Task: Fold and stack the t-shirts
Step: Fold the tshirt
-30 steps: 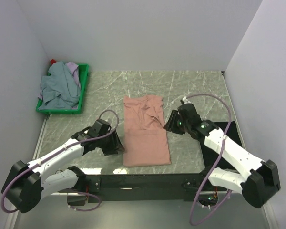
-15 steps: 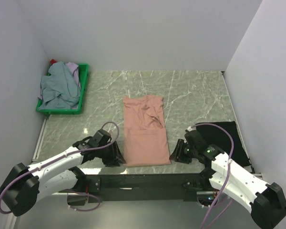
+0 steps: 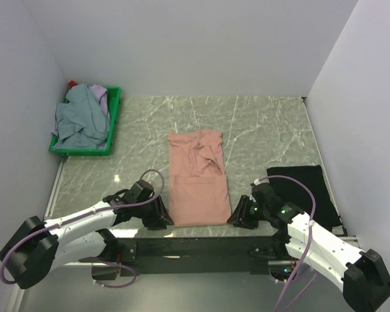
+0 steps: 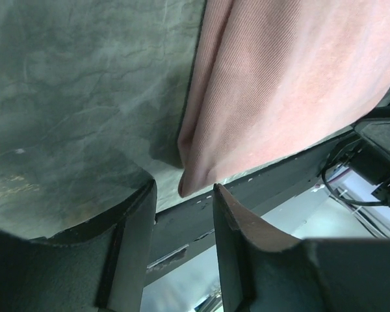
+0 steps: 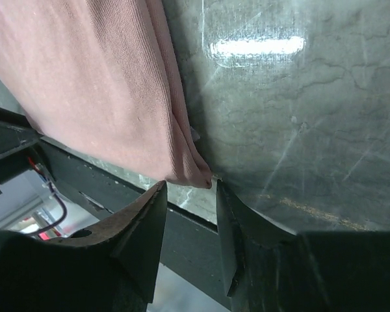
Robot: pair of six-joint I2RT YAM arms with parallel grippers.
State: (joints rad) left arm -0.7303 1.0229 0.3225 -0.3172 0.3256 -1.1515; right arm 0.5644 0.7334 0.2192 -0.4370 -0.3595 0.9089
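A salmon-pink t-shirt [image 3: 195, 188] lies folded into a long strip in the middle of the table. My left gripper [image 3: 164, 218] is low at its near left corner. In the left wrist view that gripper [image 4: 184, 188] is open, with the pink t-shirt [image 4: 279, 84] corner just at its fingertips. My right gripper [image 3: 235, 216] is at the near right corner. The right wrist view shows it [image 5: 191, 187] open too, the pink t-shirt [image 5: 97, 84] corner just ahead of the tips. A black t-shirt [image 3: 305, 185] lies flat at the right.
A green crate [image 3: 115, 117] at the back left holds a crumpled grey-blue t-shirt [image 3: 81, 120] and a lavender one [image 3: 101, 94]. The black mounting rail [image 3: 195, 247] runs along the near table edge just on the near side of both grippers. White walls enclose the table.
My right arm swung from beside the pink shirt's upper right down to its near right corner. My left gripper slid nearer to the near left corner, its jaws narrowing a little.
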